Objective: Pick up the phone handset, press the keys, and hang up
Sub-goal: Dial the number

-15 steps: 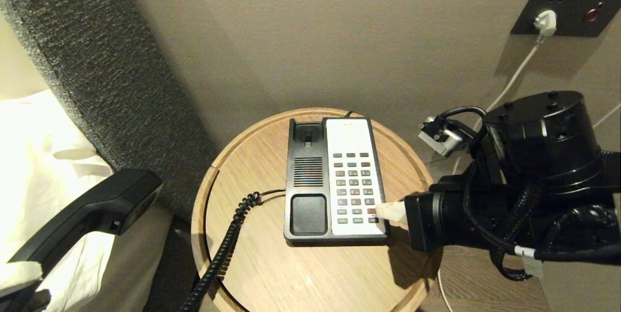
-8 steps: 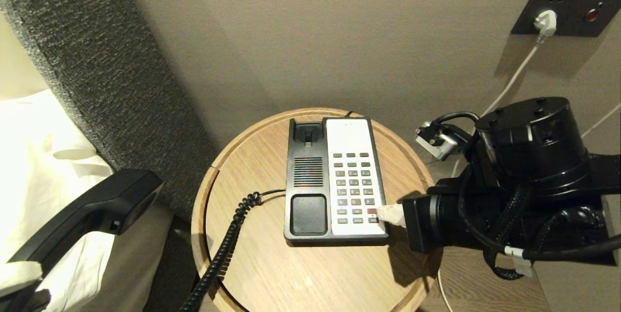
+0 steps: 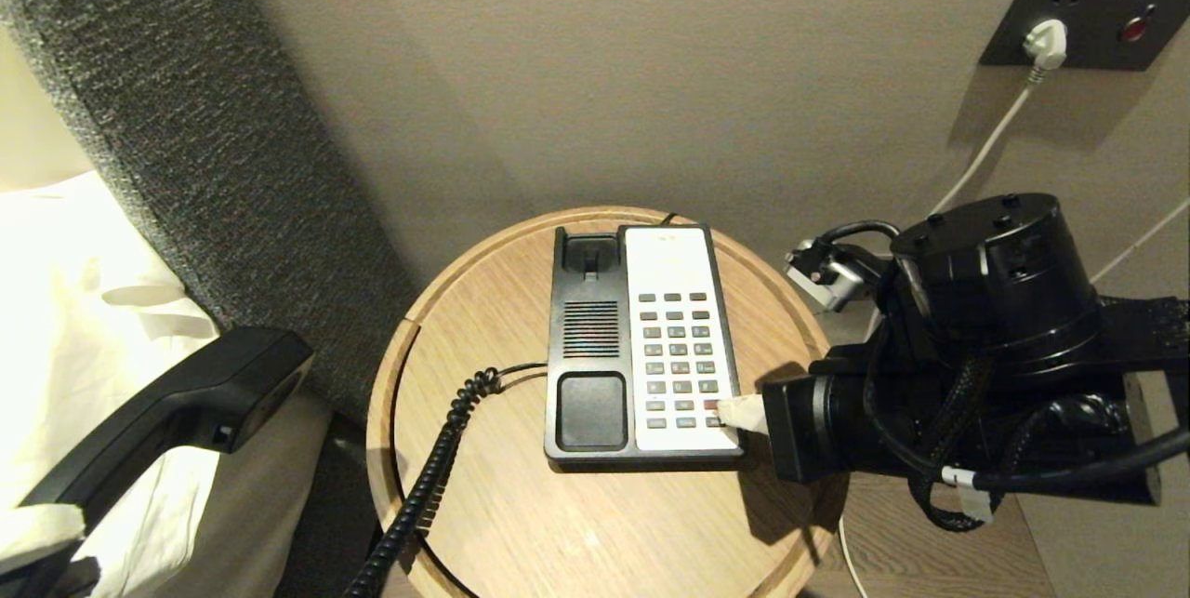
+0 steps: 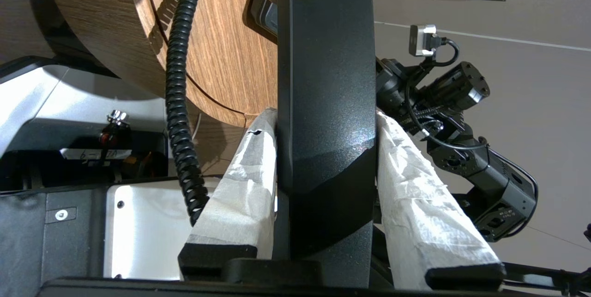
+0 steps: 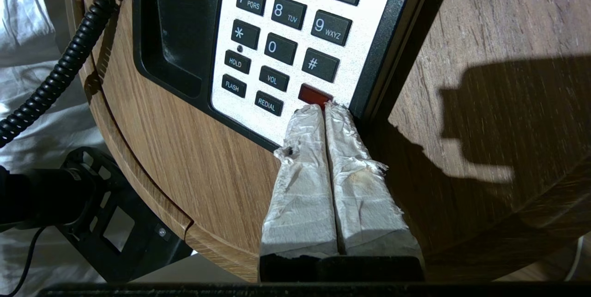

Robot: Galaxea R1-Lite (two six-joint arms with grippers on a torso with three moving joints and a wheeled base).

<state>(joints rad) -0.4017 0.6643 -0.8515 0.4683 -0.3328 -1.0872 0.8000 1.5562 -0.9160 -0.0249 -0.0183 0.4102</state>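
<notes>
The phone handset (image 3: 177,412) is hanging in the air off the round wooden table (image 3: 483,524), out past its nine o'clock edge, with its coiled cord (image 3: 437,458) trailing back across the wood toward the phone base (image 3: 641,347). The left gripper (image 4: 325,167) is pinching the handset's bar between its two white-wrapped fingers (image 4: 244,181). The phone base is sitting at the table's centre. The right gripper (image 5: 326,108), reaching in from three o'clock, is pressing its fingers together, and its tips are touching the red key (image 5: 314,94) at the keypad's near corner.
</notes>
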